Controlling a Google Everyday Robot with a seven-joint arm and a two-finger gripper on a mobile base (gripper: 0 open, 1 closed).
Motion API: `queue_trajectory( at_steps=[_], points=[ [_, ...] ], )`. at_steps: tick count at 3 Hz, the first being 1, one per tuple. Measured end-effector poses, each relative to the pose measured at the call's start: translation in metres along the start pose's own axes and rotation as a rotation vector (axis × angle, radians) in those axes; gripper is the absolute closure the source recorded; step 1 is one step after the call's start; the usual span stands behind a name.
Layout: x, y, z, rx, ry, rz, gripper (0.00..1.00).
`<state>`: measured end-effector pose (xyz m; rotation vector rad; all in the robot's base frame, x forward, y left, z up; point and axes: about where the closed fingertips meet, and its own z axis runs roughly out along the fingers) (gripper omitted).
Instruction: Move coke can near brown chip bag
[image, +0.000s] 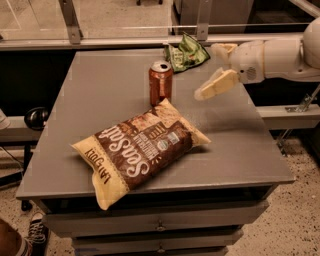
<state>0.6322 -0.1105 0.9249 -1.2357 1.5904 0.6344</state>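
1. While the can (160, 82) stands upright on the grey desk (100, 90), its base sits just beside the far edge of the brown bag (142, 150). It is so close that the two may be touching, though that cannot be told for sure.
2. To the right of the can, and clear of it, the gripper (208, 71) hangs above the desk. Its two cream fingers (218, 84) are spread apart and hold nothing.
3. Judged from this, the task looks done or all but done, since the can already rests next to the bag. What seems left is only for the arm to draw away without knocking the can over.
4. The brown bag lies flat and slanted across the near middle of the desk, with one cream end toward the near left corner.
5. Large white lettering on its dark centre reads "Sea Salt". Dark lettering on the cream end and a small label near the middle cannot be read.
6. The can is reddish with a silver top, and its pale markings cannot be read.
7. A small green bag (186, 52) lies at the far edge of the desk, behind the can. Its print is not legible.
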Motion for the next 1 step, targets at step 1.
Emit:
queue_trajectory(
  at_steps=[1],
  points=[
    [-0.0002, -0.0006, -0.0032, 0.003, -0.001, -0.004, 0.00]
  ],
)
